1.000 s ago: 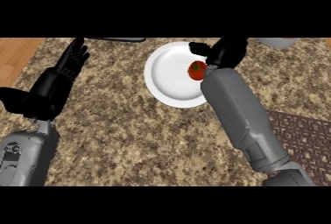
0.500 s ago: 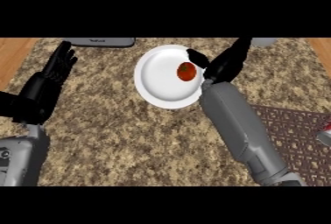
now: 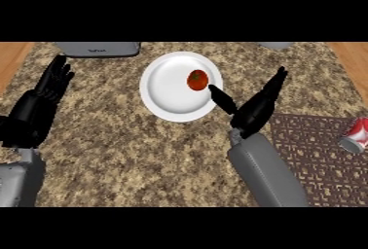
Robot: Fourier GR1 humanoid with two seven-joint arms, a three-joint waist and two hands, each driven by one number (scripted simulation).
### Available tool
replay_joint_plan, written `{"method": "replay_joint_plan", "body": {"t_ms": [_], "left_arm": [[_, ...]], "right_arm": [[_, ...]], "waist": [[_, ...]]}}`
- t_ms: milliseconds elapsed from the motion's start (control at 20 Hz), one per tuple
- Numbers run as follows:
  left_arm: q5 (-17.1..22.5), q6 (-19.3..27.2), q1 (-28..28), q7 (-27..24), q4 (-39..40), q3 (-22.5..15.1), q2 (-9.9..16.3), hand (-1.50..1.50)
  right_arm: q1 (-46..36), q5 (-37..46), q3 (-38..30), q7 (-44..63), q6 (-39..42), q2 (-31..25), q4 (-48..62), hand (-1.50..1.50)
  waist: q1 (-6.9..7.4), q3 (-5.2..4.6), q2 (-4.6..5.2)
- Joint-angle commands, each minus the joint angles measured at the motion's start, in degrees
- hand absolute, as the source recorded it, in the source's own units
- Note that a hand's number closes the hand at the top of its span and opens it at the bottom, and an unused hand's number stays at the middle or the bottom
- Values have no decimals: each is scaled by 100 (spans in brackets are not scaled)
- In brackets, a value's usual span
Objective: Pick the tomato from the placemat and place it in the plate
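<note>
The small round red tomato (image 3: 197, 80) is seen lying inside the round white plate (image 3: 161, 97), toward its right side, with nothing gripping it. Just beside it, the black right hand (image 3: 251, 109) is held over the plate's right rim and the speckled brown stone surface (image 3: 129, 146); its fingers (image 3: 275, 82) are close together and straight, the thumb pointing toward the tomato, and nothing is held. The placing step is judged to be done. The main risk from here is judged to lie in the thumb tip, which is close to the fruit: a sideways sweep could nudge the tomato and roll it over the shallow rim. The dark brown patterned placemat (image 3: 316, 151) is seen at the right, with a red and white can (image 3: 355, 136) at its far edge. The black left hand (image 3: 43, 102) is shown resting at the left edge, fingers straight
</note>
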Motion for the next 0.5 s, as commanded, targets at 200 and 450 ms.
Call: {"method": "replay_joint_plan", "body": {"t_ms": [200,450], "left_arm": [[45,76,-121,472,-467,33,4,0],[-107,16,-340,113,174,34,-65,0]], "right_arm": [[2354,1246,840,603,780,5,-2763,-150],[3109,2113,1012,754,984,5,-3242,-150]], "waist": [[-25,3,6],[55,4,63]]}}
